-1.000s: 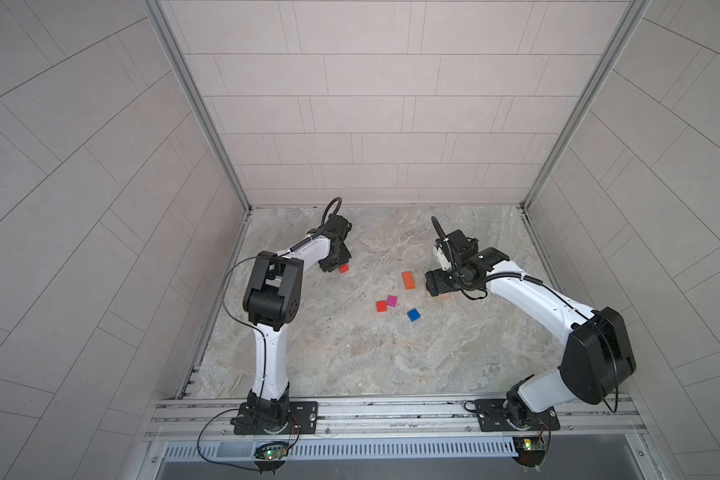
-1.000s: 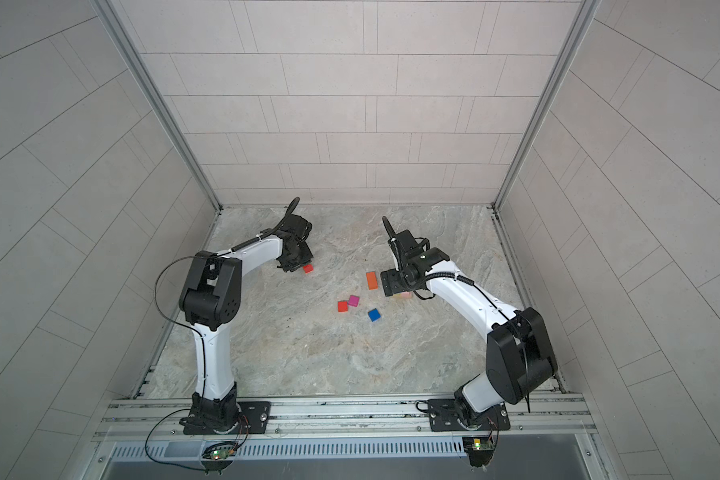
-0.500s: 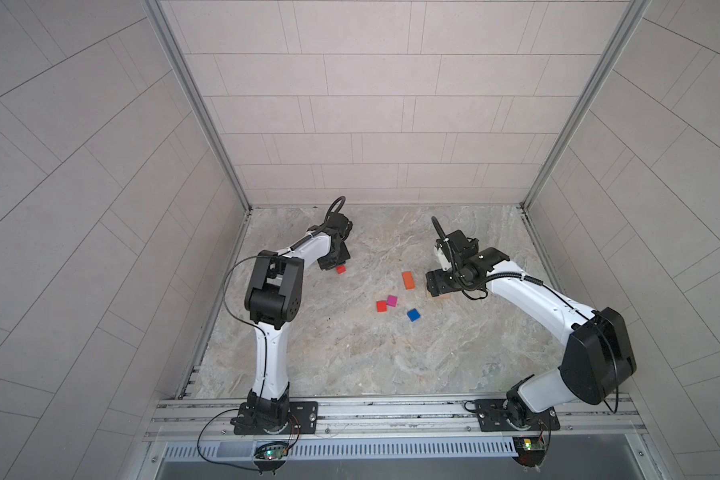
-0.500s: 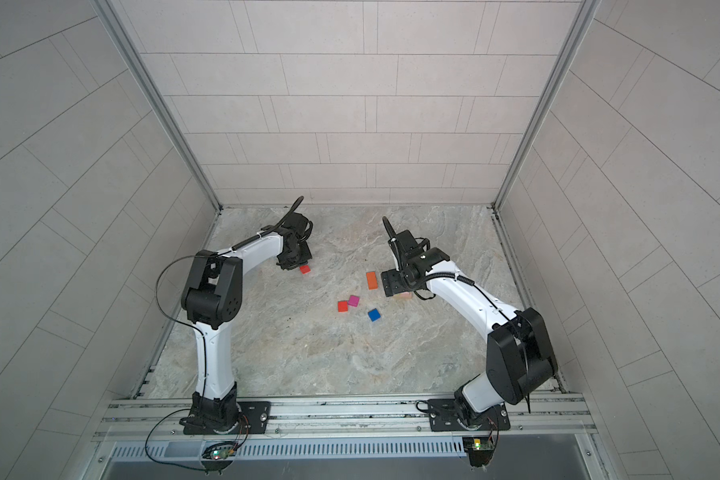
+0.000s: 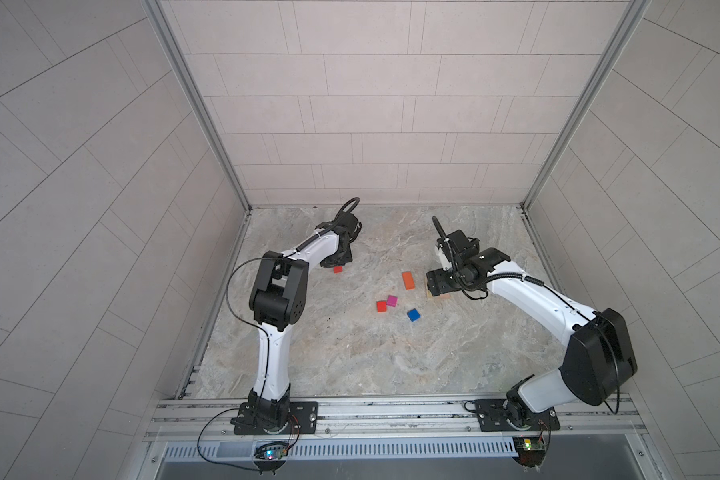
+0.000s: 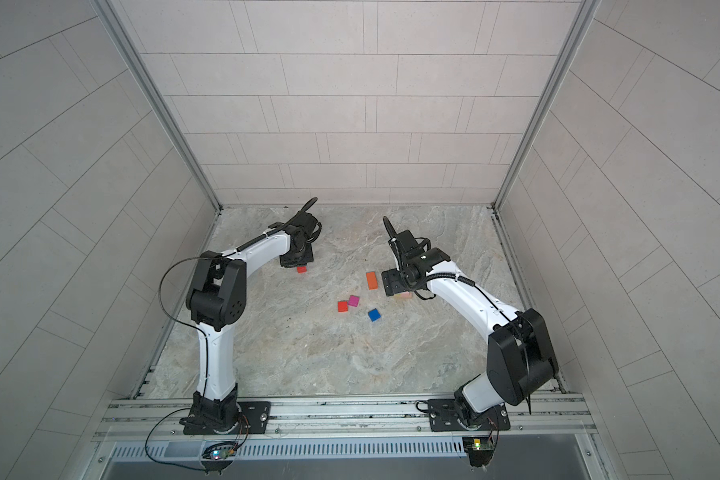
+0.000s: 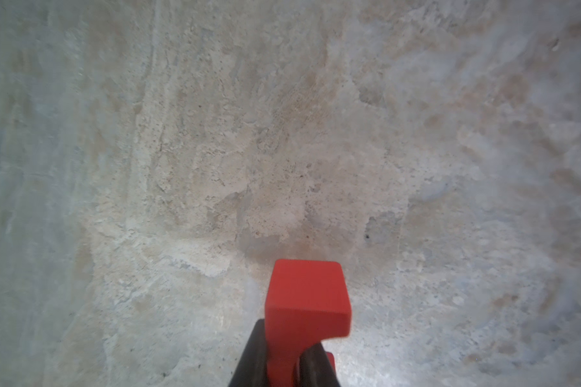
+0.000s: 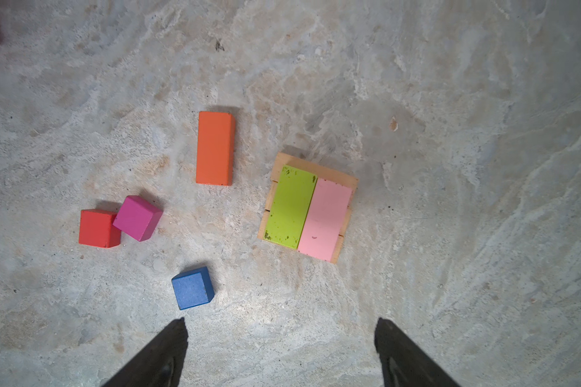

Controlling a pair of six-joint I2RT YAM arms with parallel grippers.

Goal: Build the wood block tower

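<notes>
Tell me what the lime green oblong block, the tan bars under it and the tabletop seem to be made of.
Lime green oblong block: painted wood, matte; dark chips dot its ends.
Tan bars: bare unpainted wood, judging by the pale, even colour.
Tabletop: mottled grey-beige veining like stone, though a printed surface looks equally possible.
</notes>
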